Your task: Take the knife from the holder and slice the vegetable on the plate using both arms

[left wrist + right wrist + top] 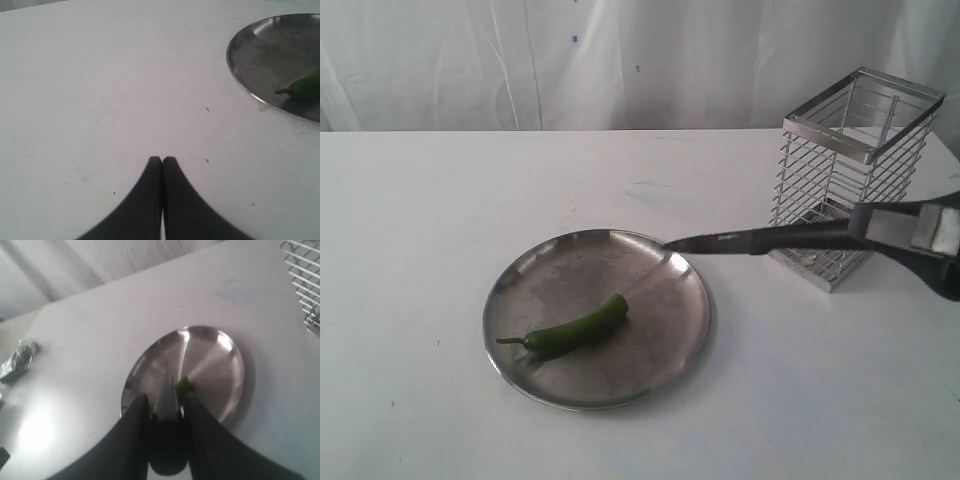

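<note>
Two right fingers (pixel 202 427) are clamped on the handle of the knife (pixel 760 238). The slim, all-black blade is held level at frame right, its tip over the rim of the plate (pixel 650 370). The vegetable (pixel 578 328) lies on the plate's lower left. The left fingers (pixel 150 200) are pressed together, empty.

The plate (pixel 505 282) lies in the middle of the bench (pixel 410 200), toward its front edge, with the vegetable (pixel 576 329) on it. The holder (pixel 842 180) stands by the right edge; before it the knife (pixel 760 238) reaches over the plate's rim.
</note>
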`<move>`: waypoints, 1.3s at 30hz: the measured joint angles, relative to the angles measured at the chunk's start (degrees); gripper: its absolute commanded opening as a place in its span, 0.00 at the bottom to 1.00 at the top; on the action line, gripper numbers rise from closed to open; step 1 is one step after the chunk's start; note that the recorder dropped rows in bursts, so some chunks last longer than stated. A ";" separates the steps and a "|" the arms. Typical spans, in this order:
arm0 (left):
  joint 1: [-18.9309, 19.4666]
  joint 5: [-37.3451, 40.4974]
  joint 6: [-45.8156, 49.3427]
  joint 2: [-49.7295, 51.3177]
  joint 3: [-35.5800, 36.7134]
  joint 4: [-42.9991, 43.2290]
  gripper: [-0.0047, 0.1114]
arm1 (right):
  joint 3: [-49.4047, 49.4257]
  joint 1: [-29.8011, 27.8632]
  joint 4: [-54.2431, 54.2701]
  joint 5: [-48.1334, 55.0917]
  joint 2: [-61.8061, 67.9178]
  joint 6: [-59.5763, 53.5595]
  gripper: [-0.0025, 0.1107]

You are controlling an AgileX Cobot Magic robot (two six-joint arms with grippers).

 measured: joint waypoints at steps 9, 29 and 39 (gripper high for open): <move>0.00 0.00 0.00 0.00 0.00 0.00 0.04 | 11.85 0.00 20.11 -12.84 0.00 -7.98 0.02; 0.00 0.00 0.00 0.00 0.00 0.00 0.04 | 23.32 0.00 48.05 -6.43 -0.36 -40.87 0.02; 0.00 0.00 0.00 0.00 0.00 0.00 0.04 | 21.35 0.00 48.43 -16.55 -0.36 -27.00 0.02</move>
